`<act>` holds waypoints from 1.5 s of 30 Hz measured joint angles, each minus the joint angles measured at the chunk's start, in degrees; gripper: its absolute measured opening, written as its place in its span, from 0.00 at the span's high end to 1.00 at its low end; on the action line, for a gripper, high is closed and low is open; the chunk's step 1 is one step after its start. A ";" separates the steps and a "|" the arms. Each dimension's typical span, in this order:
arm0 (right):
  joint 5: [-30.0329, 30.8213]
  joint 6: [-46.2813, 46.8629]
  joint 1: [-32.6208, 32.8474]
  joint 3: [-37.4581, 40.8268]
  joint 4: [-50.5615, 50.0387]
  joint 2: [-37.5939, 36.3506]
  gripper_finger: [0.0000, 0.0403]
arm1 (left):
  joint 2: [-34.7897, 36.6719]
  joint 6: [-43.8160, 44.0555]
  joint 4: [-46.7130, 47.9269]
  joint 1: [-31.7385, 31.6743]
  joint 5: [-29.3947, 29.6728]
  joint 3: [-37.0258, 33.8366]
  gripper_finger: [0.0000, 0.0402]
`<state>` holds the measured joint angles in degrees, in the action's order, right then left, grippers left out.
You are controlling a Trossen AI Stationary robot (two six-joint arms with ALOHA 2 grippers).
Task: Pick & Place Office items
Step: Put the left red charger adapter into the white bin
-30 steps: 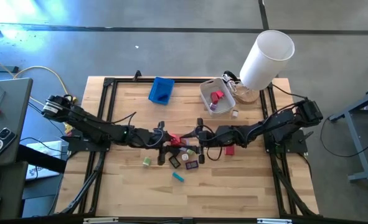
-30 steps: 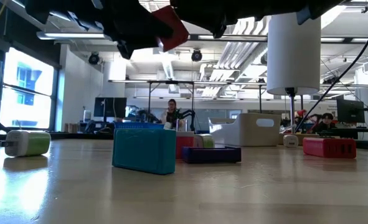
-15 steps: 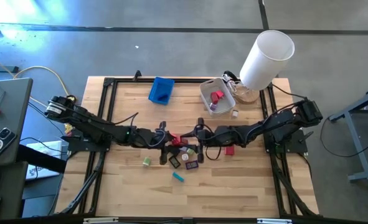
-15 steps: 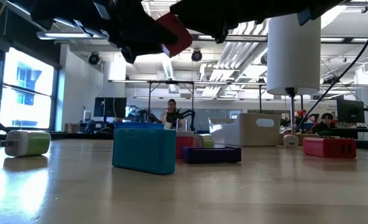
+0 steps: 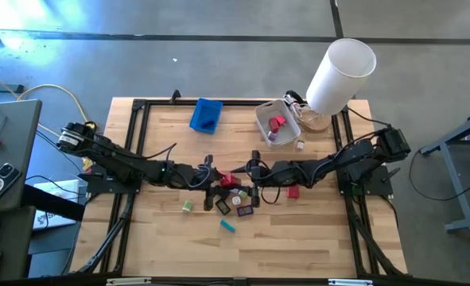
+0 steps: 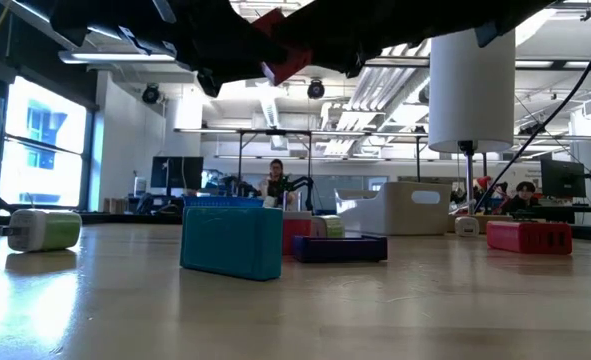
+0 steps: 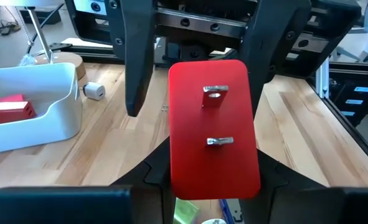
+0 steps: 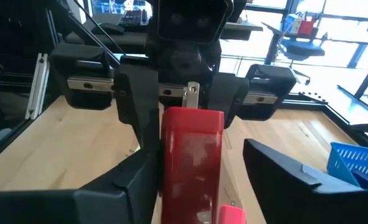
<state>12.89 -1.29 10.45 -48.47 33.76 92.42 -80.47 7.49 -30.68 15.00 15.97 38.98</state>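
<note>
Mid-table, red plug block (image 7: 214, 127) prongs-up

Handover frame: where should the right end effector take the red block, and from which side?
The red block's free end, on the two narrow sides, coming head-on opposite the left end effector holding the other end; the broad face carries metal prongs.

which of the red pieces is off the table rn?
The red block, held up mid-table in the left gripper, facing the right gripper. The bin red sits in the bin; the table red lies on the table.
</note>
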 joint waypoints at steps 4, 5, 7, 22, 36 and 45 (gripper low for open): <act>-4.91 -0.23 -0.70 0.02 -0.03 0.00 0.47 | 0.02 -0.03 -0.04 -0.08 -0.21 0.00 0.72; -6.64 -0.23 -1.08 0.02 -0.01 0.00 0.48 | 0.02 -0.07 -0.03 -0.25 -0.22 0.00 0.72; -9.31 -0.12 -1.83 0.02 0.08 0.00 0.51 | 0.02 -0.15 -0.02 -0.66 -0.20 0.00 0.72; -13.13 1.02 -4.56 -0.04 -2.04 -0.15 0.73 | 0.02 0.85 0.61 -3.39 -1.89 -0.02 0.72; -14.19 0.89 -3.90 -0.04 -3.97 -0.17 0.73 | 0.00 0.03 1.27 -3.34 -2.16 -0.09 0.57; -11.38 1.04 -3.43 -0.04 -5.71 -0.17 0.73 | 0.00 1.79 2.28 -3.65 -1.92 -0.11 0.57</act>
<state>1.51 -0.25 7.03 -48.51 28.06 92.25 -80.47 9.28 -28.39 11.35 14.04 38.87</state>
